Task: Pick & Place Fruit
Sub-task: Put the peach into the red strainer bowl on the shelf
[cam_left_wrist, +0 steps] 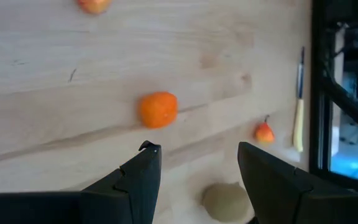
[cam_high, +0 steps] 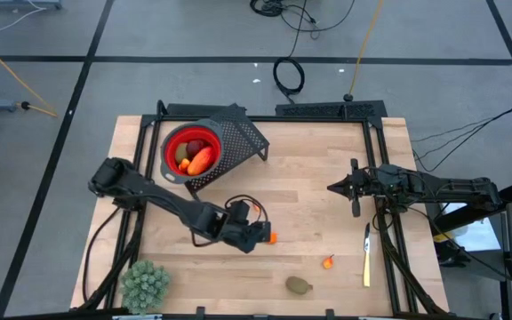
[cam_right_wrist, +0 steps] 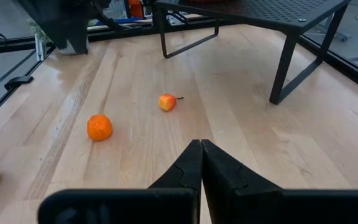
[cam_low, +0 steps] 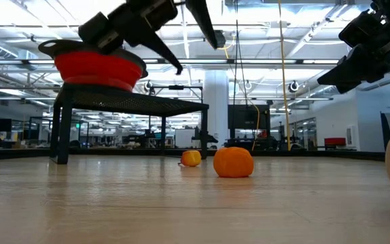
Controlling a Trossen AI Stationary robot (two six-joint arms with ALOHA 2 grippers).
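A round orange fruit (cam_high: pixel 273 237) lies on the wooden table (cam_high: pixel 309 160). My left gripper (cam_high: pixel 260 238) hangs open above and just left of it; in its wrist view the orange (cam_left_wrist: pixel 158 109) sits ahead of the open fingers (cam_left_wrist: pixel 145 171). A small red-orange fruit (cam_high: pixel 329 261) and a brownish-green oval (cam_high: pixel 299 284) lie nearer the front edge. Another small red-orange fruit (cam_right_wrist: pixel 168 101) lies beyond the orange, hidden under the arm in the high view. More fruit (cam_high: pixel 196 158) fills the red bowl (cam_high: pixel 172 142). My right gripper (cam_high: pixel 336 188) waits shut at the right.
The red bowl sits on a black perforated stand (cam_high: pixel 238 133) at the back left. A yellow-handled knife (cam_high: pixel 367 255) lies near the right front. A pale green spiky plant (cam_high: pixel 145 283) stands at the front left corner. A black frame (cam_high: pixel 376 142) edges the table.
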